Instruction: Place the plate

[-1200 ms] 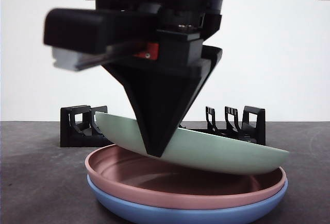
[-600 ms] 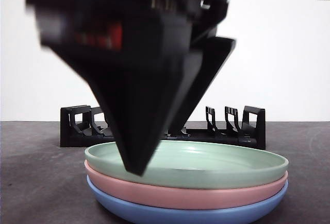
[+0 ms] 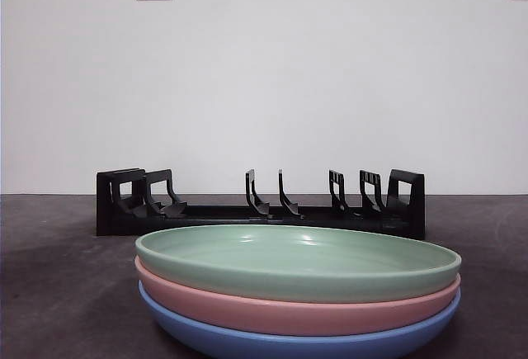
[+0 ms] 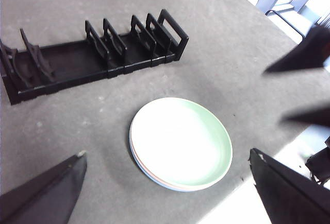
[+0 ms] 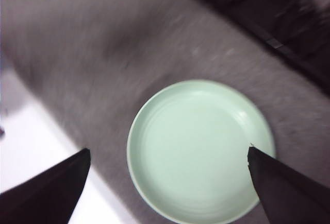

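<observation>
The right pincer point(image 5: 167, 183) hangs high over the green plate point(image 5: 201, 149), with its two black jaws spread wide and nothing between them. The left pincer point(image 4: 167, 183) is up high too, off to one side, jaws wide apart and holding nothing. In the left wrist view a blurry dark shape near one edge looks like the other arm, but it is too fuzzy to be sure.

The green plate point(image 3: 297, 260) sits flat on top of a pink plate point(image 3: 289, 309), and that one sits on a blue plate point(image 3: 297, 342). The three make a neat pile on the dark bench point(image 3: 49, 293), near its front edge. Behind the pile stands a black rack point(image 3: 264, 206) with upright slots — all of them have no plate in them.

What could go wrong? The pile is close to the bench edge, so a bump from an arm coming down could push it toward the edge. If a jaw comes down crooked it may catch two rims at once and drag the pink plate along. A plate held only by its rim could also slip out.

The front view shows all three plates by their colored rims. The right wrist view shows only the green one from above. The left wrist view shows part of the rack point(image 4: 93, 54) and the bare gap between it and the pile.
</observation>
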You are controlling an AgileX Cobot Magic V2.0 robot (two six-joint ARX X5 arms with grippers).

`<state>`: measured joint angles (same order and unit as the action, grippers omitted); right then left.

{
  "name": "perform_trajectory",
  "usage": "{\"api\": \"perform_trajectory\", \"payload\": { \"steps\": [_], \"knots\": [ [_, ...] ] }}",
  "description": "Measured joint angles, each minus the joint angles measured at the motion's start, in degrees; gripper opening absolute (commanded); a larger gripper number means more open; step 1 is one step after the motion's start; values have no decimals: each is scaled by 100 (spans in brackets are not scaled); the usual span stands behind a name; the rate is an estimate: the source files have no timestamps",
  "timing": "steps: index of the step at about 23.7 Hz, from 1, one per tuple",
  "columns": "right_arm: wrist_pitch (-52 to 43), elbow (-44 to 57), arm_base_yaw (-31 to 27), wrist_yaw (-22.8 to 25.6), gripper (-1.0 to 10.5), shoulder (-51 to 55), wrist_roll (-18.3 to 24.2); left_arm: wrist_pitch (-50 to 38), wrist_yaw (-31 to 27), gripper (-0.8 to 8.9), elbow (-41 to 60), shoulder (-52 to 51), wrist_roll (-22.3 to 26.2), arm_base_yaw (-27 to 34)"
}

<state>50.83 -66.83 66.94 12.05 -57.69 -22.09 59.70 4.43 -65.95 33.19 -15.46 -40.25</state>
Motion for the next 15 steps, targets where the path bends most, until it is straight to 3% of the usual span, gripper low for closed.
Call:
{"api": "perform_trajectory", "payload": {
  "steps": [4,8,11,12,14,15],
  "knots": [
    [282,0,-496,-4,489,1021,-70,-133,0,496,0,0,157,0],
    [570,0,-627,-2,488,1779,-72,-297,0,490,0,0,404,0],
    [570,-11,-629,-4,476,1958,-72,-417,0,374,0,0,516,0],
    [575,-11,-629,-4,415,1958,-72,-455,0,302,0,0,542,0],
    [608,-11,-629,-7,68,1945,-92,-472,0,88,0,2,566,0],
    [651,-11,-629,-2,2,1937,-90,-466,0,-8,0,2,568,0]
  ]
}}
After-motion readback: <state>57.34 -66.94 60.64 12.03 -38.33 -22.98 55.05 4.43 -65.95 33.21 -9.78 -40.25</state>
